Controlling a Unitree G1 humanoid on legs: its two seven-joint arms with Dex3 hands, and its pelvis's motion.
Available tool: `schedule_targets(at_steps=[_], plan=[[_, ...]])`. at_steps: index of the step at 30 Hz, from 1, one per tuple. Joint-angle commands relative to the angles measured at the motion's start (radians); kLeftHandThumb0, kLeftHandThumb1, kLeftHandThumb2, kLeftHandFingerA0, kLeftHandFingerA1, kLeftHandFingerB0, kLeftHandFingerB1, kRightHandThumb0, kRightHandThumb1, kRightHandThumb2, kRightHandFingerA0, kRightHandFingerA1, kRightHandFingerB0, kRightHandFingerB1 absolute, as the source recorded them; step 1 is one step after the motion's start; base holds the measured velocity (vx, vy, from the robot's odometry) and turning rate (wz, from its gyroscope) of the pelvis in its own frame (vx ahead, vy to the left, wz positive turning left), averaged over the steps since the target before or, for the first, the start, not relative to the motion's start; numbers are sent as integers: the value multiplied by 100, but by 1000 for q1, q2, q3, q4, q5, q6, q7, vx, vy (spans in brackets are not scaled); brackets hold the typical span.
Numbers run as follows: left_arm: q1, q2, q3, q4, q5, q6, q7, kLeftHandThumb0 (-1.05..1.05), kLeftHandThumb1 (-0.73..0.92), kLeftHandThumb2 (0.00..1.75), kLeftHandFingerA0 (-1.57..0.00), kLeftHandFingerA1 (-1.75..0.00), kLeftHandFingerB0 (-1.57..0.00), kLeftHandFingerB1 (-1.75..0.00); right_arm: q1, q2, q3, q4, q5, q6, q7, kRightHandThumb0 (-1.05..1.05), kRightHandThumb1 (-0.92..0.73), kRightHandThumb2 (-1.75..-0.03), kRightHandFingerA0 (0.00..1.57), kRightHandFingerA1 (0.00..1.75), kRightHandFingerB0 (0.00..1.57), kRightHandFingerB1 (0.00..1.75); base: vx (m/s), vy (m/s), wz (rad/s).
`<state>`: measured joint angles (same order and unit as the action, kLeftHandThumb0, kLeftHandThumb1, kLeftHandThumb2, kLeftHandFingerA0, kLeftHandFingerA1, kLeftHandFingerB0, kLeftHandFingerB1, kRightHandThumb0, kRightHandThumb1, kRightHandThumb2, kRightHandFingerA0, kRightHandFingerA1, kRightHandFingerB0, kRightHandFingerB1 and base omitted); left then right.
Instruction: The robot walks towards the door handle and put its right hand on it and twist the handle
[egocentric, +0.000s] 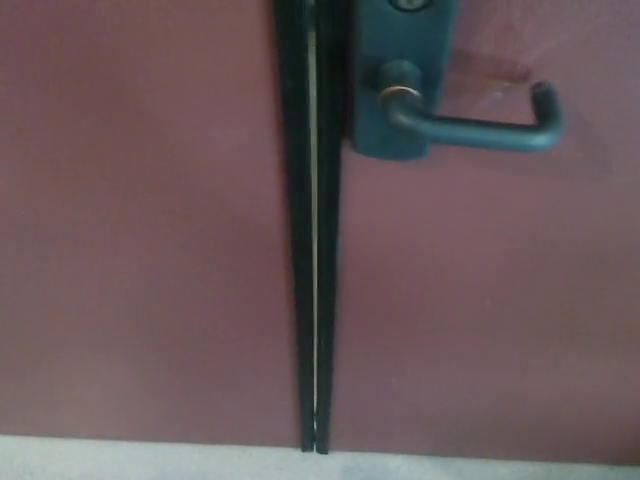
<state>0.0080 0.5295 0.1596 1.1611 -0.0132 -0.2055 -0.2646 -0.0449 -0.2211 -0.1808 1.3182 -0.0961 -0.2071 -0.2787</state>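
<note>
A dark grey lever door handle (470, 125) juts out to the right from its dark backplate (400, 80) near the top of the head view. It is mounted on the right-hand dark red door leaf (480, 300). The lever lies roughly level, with its tip bent back toward the door. Neither of my hands shows anywhere in the picture.
A black vertical seam (313, 230) with a thin bright gap separates the right leaf from the left dark red door leaf (140, 230). A strip of pale floor (150, 460) runs along the bottom edge.
</note>
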Motion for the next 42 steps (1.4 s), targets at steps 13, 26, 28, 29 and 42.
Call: schedule_targets(at_steps=[13,26,28,29,42], plan=[[-143,-32,-11,99,15,46,62,-15,67,59,-57,-44,-45,-39,-159,-34,26,20,-13,83,14,-24,-65,-60,83,52,62,43,134,88,2],[-153,-26,-8,107,15,31,51,-16,66,59,-58,-45,-45,-39,-206,-32,56,23,-22,96,35,-23,-65,-59,81,50,62,42,104,-98,-3],[-145,-30,-5,107,13,34,54,-16,65,59,-59,-45,-44,-39,-197,-32,56,23,-19,87,34,-23,-66,-60,83,51,61,42,76,-74,-8],[-134,-32,-9,105,17,32,58,-15,64,59,-60,-45,-44,-39,-187,-28,57,21,-18,82,36,-23,-66,-60,83,52,61,43,81,-56,4],[-71,-37,-30,101,35,-14,60,-11,59,57,-59,-46,-41,-38,-179,-15,90,25,-34,87,28,-22,-65,-60,84,53,62,43,53,12,5]])
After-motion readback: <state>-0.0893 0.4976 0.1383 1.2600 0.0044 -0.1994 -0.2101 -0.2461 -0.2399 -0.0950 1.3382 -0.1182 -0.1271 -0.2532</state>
